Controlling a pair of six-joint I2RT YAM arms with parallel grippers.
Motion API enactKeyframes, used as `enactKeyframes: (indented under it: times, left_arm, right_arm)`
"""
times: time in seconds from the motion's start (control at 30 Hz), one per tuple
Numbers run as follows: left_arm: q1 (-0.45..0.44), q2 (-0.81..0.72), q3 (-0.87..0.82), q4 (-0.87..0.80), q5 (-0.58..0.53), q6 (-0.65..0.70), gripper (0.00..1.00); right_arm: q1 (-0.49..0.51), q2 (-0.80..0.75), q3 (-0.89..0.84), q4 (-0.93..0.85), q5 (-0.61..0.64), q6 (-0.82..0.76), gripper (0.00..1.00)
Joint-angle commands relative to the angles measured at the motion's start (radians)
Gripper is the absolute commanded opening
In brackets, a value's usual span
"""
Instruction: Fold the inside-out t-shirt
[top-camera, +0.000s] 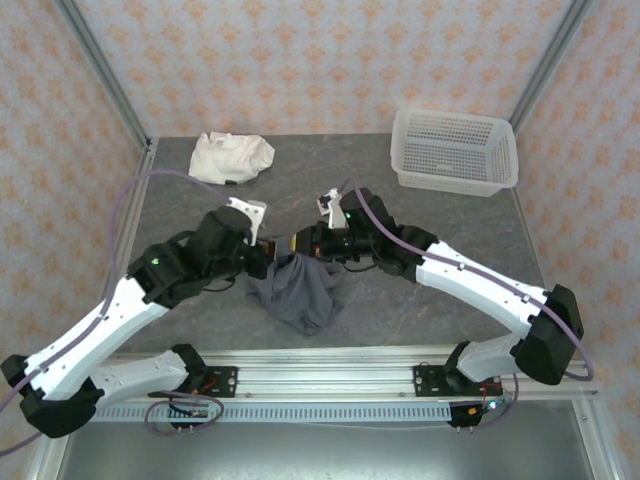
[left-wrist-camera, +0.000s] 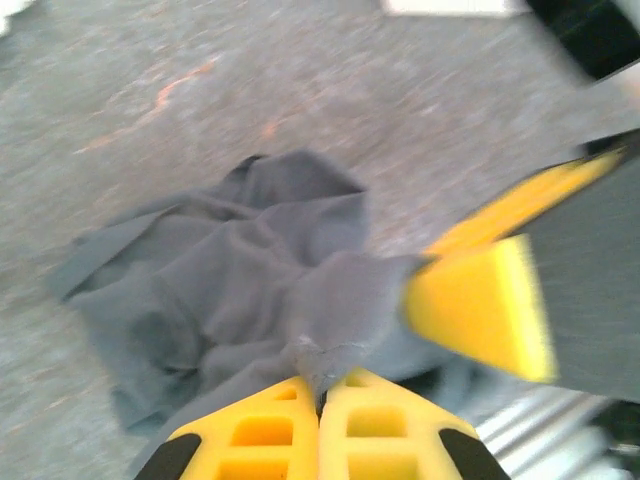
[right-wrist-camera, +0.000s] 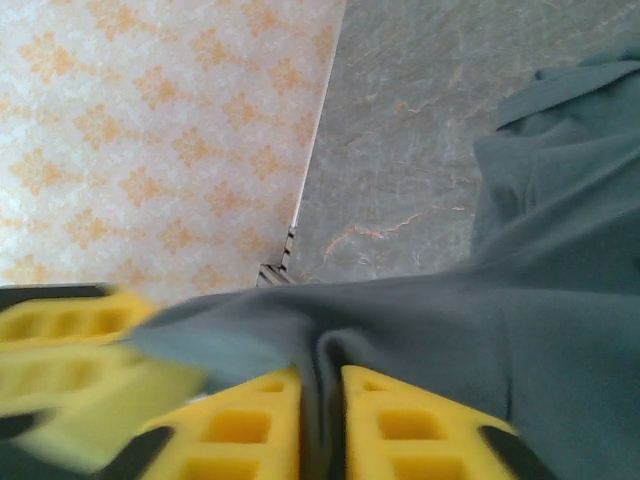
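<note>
The grey t-shirt (top-camera: 300, 295) sits in a crumpled heap on the table (top-camera: 450, 225), near the middle and towards the front edge. Its top is drawn up into a peak where the two arms meet.

The left gripper (left-wrist-camera: 320, 385) has its fingers pressed together on a small tuft of cloth at that peak. The right gripper (right-wrist-camera: 320, 380) comes in just beside it. Its fingers stand close, with a fold of the same cloth caught in the narrow slit between them (the wrist view is blurred, so how firmly it bites is hard to judge).

The shirt looks light, soft and limp. It will probably sag, slide and bunch rather than keep any shape, and a pinch may well gather several layers at once. Better places to hold it would be a hem, a shoulder seam or the collar, with the two grips well apart so it hangs flat.

A white garment (top-camera: 232, 157) and a basket (top-camera: 455, 150) lie at the far side of the table, well apart from the shirt.
</note>
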Motion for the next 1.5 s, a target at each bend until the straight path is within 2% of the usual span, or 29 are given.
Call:
enactKeyframes:
  times: [0.0,0.1,0.17,0.23,0.3,0.33,0.4,0.57,0.67,0.77,0.8,0.83,1.0,1.07,1.13,1.2,1.33,1.43,1.47]
  left_arm:
    - [0.052,-0.002,0.062,0.096,0.277,-0.093,0.0]
    - [0.081,0.02,0.067,0.087,0.334,-0.157,0.0]
    - [0.093,0.028,0.057,0.093,0.358,-0.167,0.0]
    - [0.099,0.034,0.053,0.092,0.366,-0.162,0.0]
    - [0.101,0.037,0.051,0.085,0.366,-0.156,0.0]
    - [0.103,0.04,0.052,0.081,0.37,-0.153,0.0]
    - [0.104,0.044,0.051,0.081,0.379,-0.151,0.0]
    - [0.11,0.048,0.059,0.078,0.397,-0.142,0.0]
    - [0.122,0.043,0.072,0.074,0.393,-0.136,0.0]
    - [0.161,0.044,0.091,0.07,0.389,-0.147,0.0]
    - [0.183,0.044,0.097,0.073,0.403,-0.151,0.0]
    - [0.209,0.043,0.105,0.078,0.423,-0.154,0.0]
    - [0.378,0.03,0.147,0.044,0.475,-0.172,0.0]
    - [0.443,0.025,0.144,0.03,0.496,-0.177,0.0]
    - [0.448,0.031,0.149,-0.002,0.457,-0.157,0.0]
    - [0.463,0.034,0.123,-0.018,0.418,-0.154,0.0]
    - [0.5,0.074,0.046,-0.048,0.22,-0.044,0.0]
    - [0.534,0.157,-0.007,0.015,0.23,-0.01,0.0]
    - [0.542,0.182,-0.012,0.042,0.247,-0.013,0.03]
  right_arm:
    - [-0.009,0.0,-0.001,-0.103,0.064,-0.08,0.35]
    - [-0.008,-0.062,-0.006,-0.143,0.154,-0.124,0.42]
    - [0.015,-0.135,-0.033,-0.173,0.302,-0.151,0.45]
    - [0.115,-0.235,-0.085,-0.169,0.574,-0.241,0.46]
    - [0.257,-0.295,-0.144,-0.087,0.792,-0.388,0.47]
    - [0.31,-0.31,-0.177,-0.024,0.871,-0.44,0.49]
    - [0.342,-0.308,-0.225,0.075,0.927,-0.487,0.51]
    - [0.362,-0.226,-0.26,0.2,0.886,-0.657,0.6]
    - [0.361,-0.188,-0.261,0.265,0.713,-0.738,0.62]
    - [0.362,-0.127,-0.237,0.306,0.551,-0.745,0.61]
    - [0.361,-0.106,-0.226,0.316,0.52,-0.744,0.59]
    - [0.361,-0.088,-0.208,0.316,0.541,-0.718,0.52]
    - [0.328,-0.07,-0.161,0.25,0.705,-0.56,0.02]
    - [0.3,-0.079,-0.148,0.183,0.736,-0.493,0.0]
    - [0.268,-0.093,-0.138,0.144,0.704,-0.446,0.0]
    - [0.248,-0.119,-0.143,0.177,0.64,-0.416,0.0]
    - [0.188,-0.142,-0.122,0.303,0.466,-0.283,0.0]
    - [0.118,-0.098,-0.032,0.283,0.358,-0.169,0.0]
    - [0.101,-0.082,-0.001,0.267,0.328,-0.146,0.0]
